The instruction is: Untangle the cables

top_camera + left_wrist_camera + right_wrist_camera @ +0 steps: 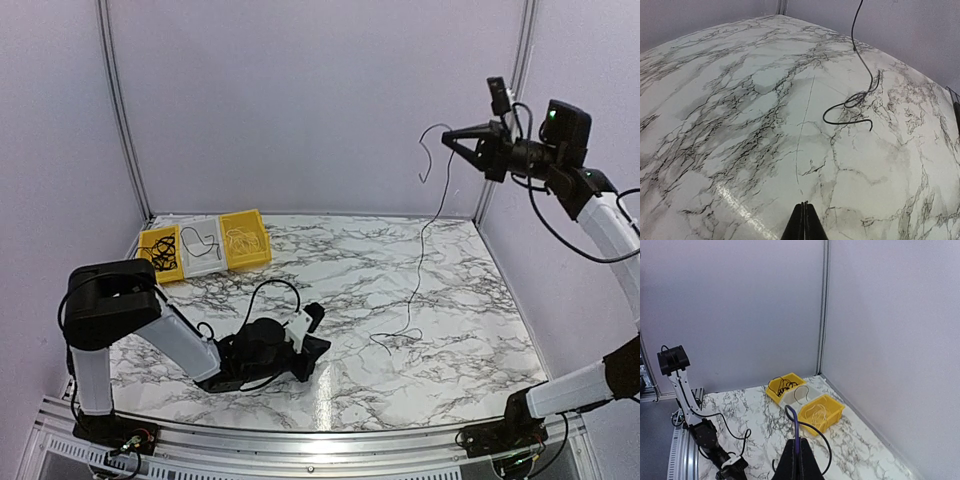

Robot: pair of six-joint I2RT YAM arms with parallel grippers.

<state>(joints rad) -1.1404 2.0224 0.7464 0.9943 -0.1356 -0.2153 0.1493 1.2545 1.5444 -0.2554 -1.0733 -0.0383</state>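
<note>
My right gripper is raised high at the right, shut on a thin black cable. The cable hangs down and its lower end lies coiled on the marble table. In the right wrist view the cable loops out from between the shut fingers of the right gripper. My left gripper rests low on the table at the left, well short of the coil. In the left wrist view the left gripper is shut with nothing visible between its jaws. The coil lies far ahead of it.
Three bins stand in a row at the back left. A yellow bin holds black cables, a white bin holds one black cable, and another yellow bin holds pale cables. A faint pale line runs across the marble ahead of the left fingertips.
</note>
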